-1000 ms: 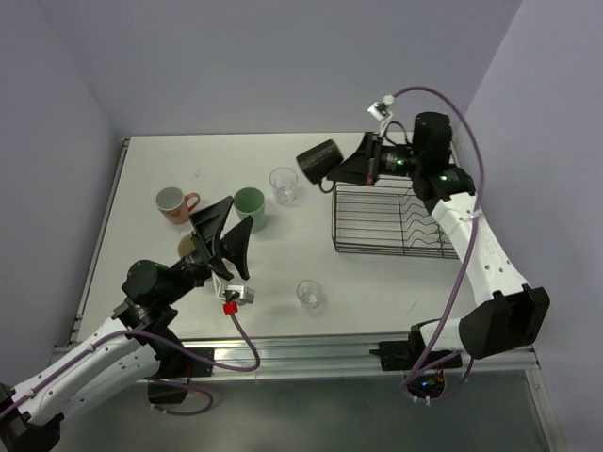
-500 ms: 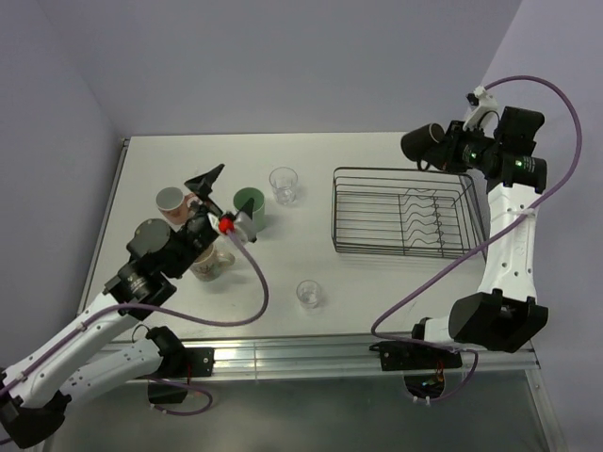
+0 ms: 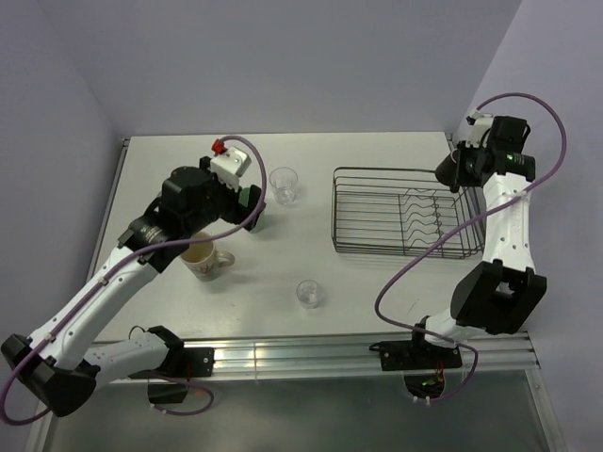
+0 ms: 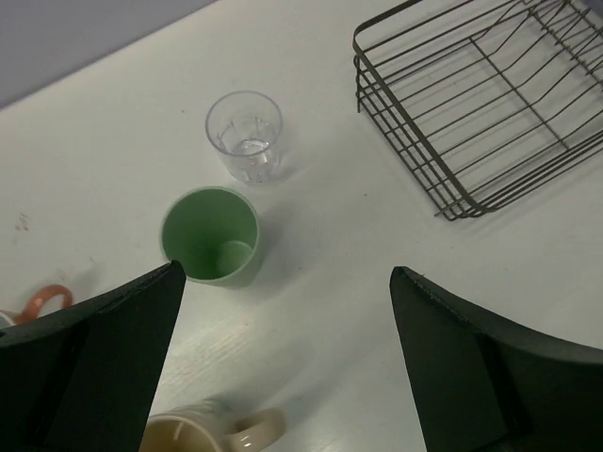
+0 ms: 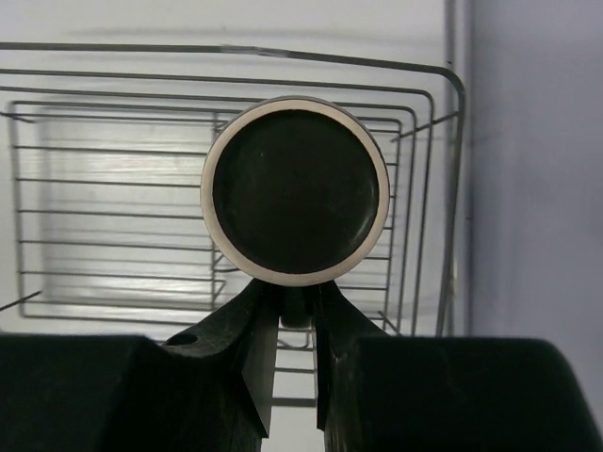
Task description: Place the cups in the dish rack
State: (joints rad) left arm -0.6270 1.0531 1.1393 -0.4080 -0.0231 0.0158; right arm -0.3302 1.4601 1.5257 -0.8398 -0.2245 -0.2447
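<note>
Dark brown cup is pinched in the right gripper, fingers closed tight on a narrow part at its lower edge, one round end facing the wrist cam. It's held in the air over the far right corner of the dish rack; can't tell whether it touches the wire. The rack sits on the right half of the table. Other cups are all on the table left of the rack: green tumbler upright, one clear glass just beyond it, second clear glass alone near the front edge, cream mug nearer the front left. Only the orange-pink handle of the pinkish mug shows at the left wrist frame edge. Left gripper is spread wide, holding nothing, hovering above and just short of the green tumbler.
</note>
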